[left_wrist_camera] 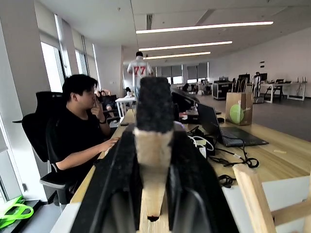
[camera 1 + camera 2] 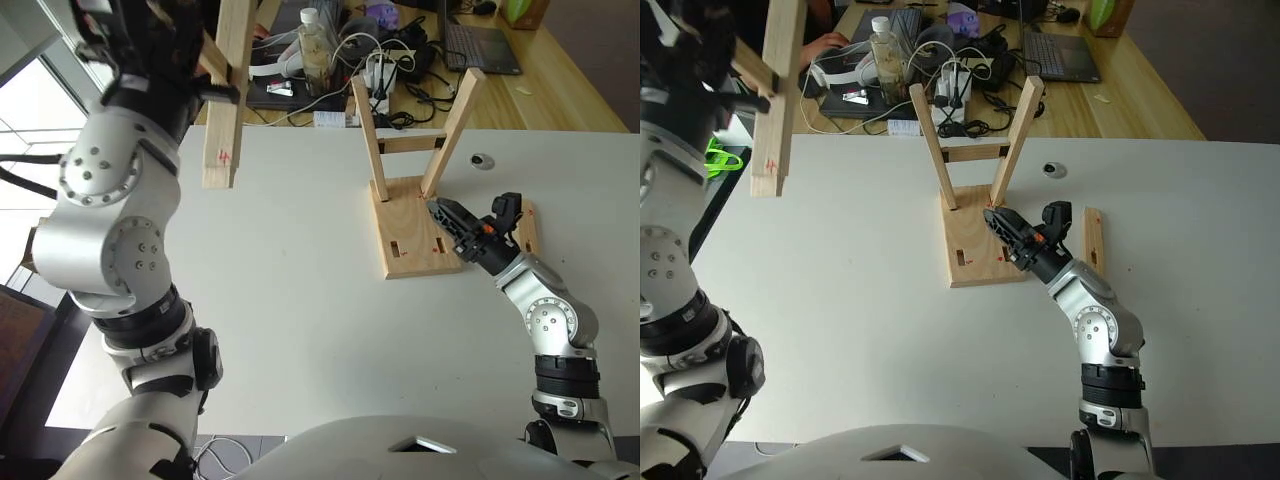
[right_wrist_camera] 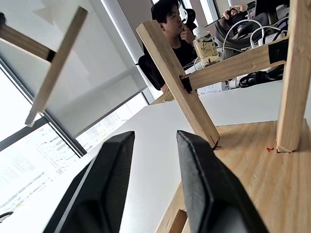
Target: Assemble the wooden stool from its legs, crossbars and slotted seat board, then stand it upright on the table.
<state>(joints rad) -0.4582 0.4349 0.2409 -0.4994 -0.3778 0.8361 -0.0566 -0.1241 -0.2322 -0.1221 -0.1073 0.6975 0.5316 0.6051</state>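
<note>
Left eye view: right tool (image 2: 446, 214), spread and empty, hovers over the seat board (image 2: 400, 252) beside its standing legs (image 2: 373, 140); left tool (image 2: 220, 86) clamps a raised single leg with its crossbar.

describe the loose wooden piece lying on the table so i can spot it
On the white table, find the seat board with two legs standing in it. Past its right edge, beside the right gripper, a short wooden bar lies flat: the only piece neither slotted in nor held aloft.
</note>
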